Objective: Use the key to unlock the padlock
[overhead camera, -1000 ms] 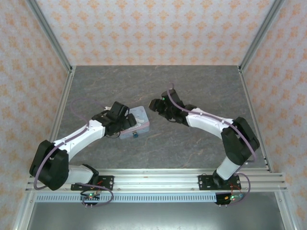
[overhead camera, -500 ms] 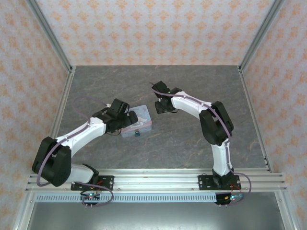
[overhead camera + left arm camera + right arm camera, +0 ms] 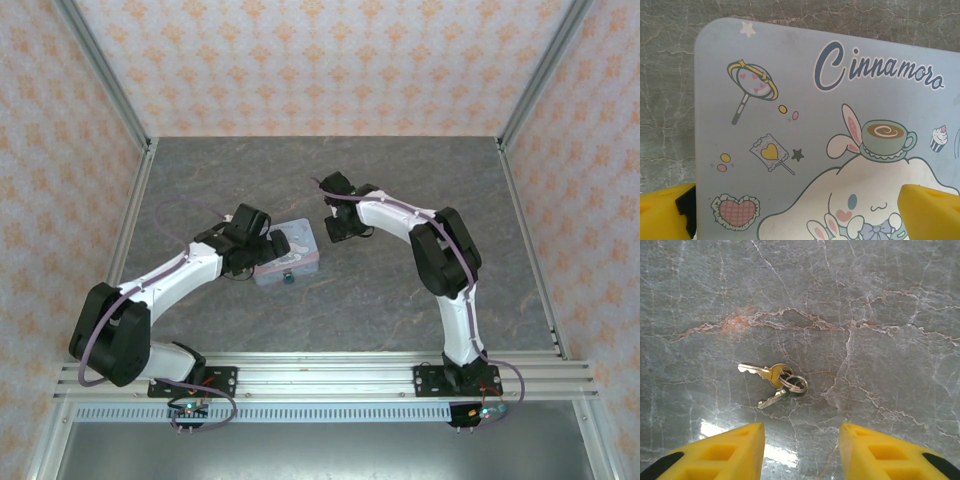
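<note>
Its elbow having swung farther out over the bench (image 3: 890, 300), the right gripper (image 3: 801, 432) hangs partly open by the key (image 3: 762, 371), light, thin, slippery metal lying flat, probably best pinched at its bow.

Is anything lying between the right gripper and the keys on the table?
No. In the right wrist view, the stretch from the right gripper, jaws open, to the keys is bare grey tabletop.
</note>
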Controlling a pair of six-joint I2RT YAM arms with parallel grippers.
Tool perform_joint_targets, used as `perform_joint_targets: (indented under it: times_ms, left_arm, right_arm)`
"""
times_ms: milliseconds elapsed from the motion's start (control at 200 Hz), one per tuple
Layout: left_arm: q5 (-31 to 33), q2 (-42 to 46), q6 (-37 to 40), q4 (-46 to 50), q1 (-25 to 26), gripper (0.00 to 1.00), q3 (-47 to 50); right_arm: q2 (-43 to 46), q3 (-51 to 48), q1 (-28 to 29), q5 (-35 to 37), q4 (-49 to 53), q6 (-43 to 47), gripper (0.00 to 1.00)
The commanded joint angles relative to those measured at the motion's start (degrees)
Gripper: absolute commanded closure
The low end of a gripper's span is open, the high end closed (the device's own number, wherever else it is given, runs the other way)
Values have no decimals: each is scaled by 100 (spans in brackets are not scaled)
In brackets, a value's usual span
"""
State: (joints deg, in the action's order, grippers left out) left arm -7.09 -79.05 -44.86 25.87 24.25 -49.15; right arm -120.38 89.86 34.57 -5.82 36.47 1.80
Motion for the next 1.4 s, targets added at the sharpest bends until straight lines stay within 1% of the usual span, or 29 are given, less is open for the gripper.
perform_joint_targets:
  times_ms: [0, 460, 621, 826, 1046, 1251, 1396]
  left_arm:
    - [-14, -57, 87, -59, -26, 0, -189]
    - [-13, -106, 39, -37, -26, 0, -225]
    - [-3, -135, 22, -42, -26, 0, -244]
    - [-3, -172, 4, -72, -26, 0, -236]
    - [-22, -234, 4, -91, -27, 0, -297]
    - [-40, -275, 4, -98, -31, 0, -303]
    - [-29, -262, 4, -99, -26, 0, -294]
  right_arm:
    - [-148, 268, -89, -121, -92, 17, 58]
    - [-476, 479, -222, -413, -264, -87, 59]
    - [-528, 479, -218, -515, -233, -46, 56]
    - [-661, 540, -218, -490, -76, 22, 56]
    - [-524, 318, -195, -499, -103, 121, 54]
    - [-279, 98, -161, -774, -260, 180, 52]
    - [-345, 168, -145, -754, -177, 197, 52]
